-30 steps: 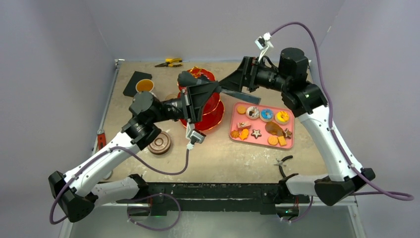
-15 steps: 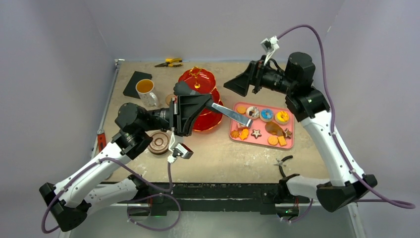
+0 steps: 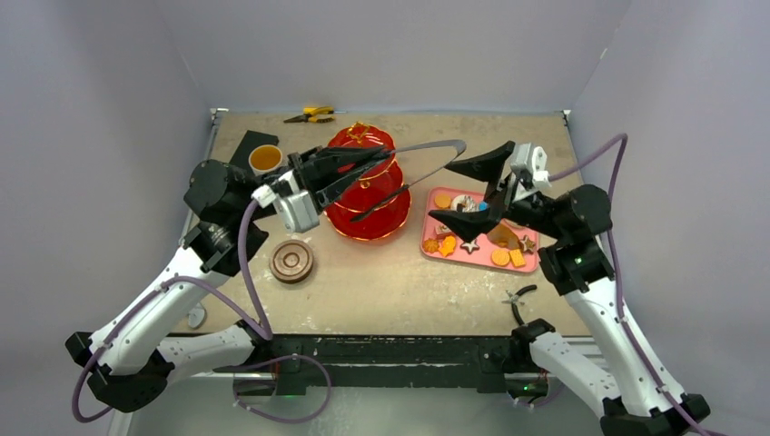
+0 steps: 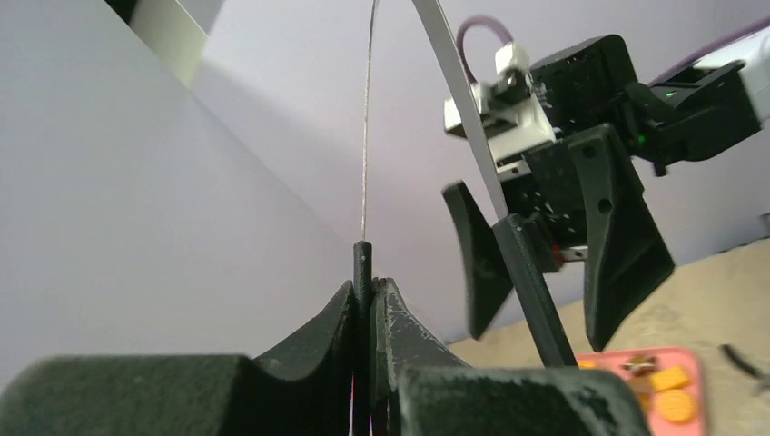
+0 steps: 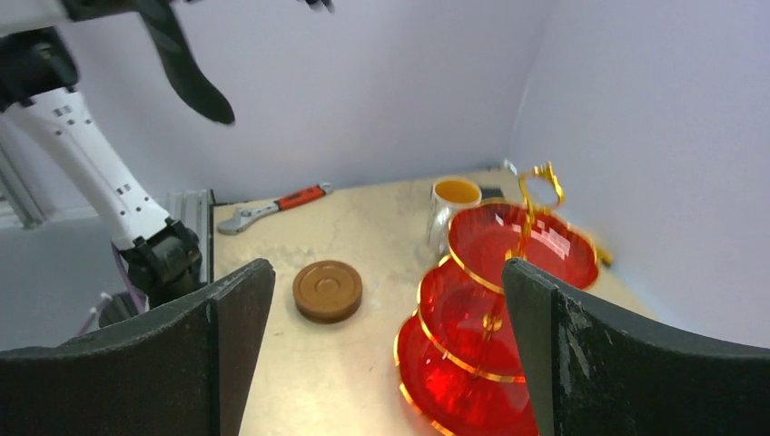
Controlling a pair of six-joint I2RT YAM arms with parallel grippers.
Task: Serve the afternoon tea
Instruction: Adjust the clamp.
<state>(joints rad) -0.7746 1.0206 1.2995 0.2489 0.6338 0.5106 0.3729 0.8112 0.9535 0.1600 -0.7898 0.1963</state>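
My left gripper [image 3: 368, 168] [image 4: 372, 286] is shut on one arm of the black tongs [image 3: 427, 145] [image 4: 531, 291], held in the air over the red three-tier stand [image 3: 368, 213] [image 5: 490, 300]. The tongs' looped end points right, toward my right gripper [image 3: 468, 186] [image 5: 386, 265], which hangs open and empty above the left end of the pink tray [image 3: 527, 263]. Pastries and biscuits [image 3: 490, 211] lie on that tray. A white mug of amber tea [image 3: 265, 159] [image 5: 451, 204] stands behind the stand on the left. Stacked brown saucers [image 3: 292, 262] [image 5: 328, 291] sit in front of it.
Yellow pliers [image 3: 311, 114] lie at the back edge and a black square pad [image 3: 247, 150] sits beside the mug. Small black pliers [image 3: 519, 295] lie near the front right. A red-handled wrench [image 5: 277, 207] lies at the table's left edge.
The left gripper has risen a little and turned the tongs, so their loop now points right instead of their tips reaching the tray. The right gripper has swung forward to the tray's left end.
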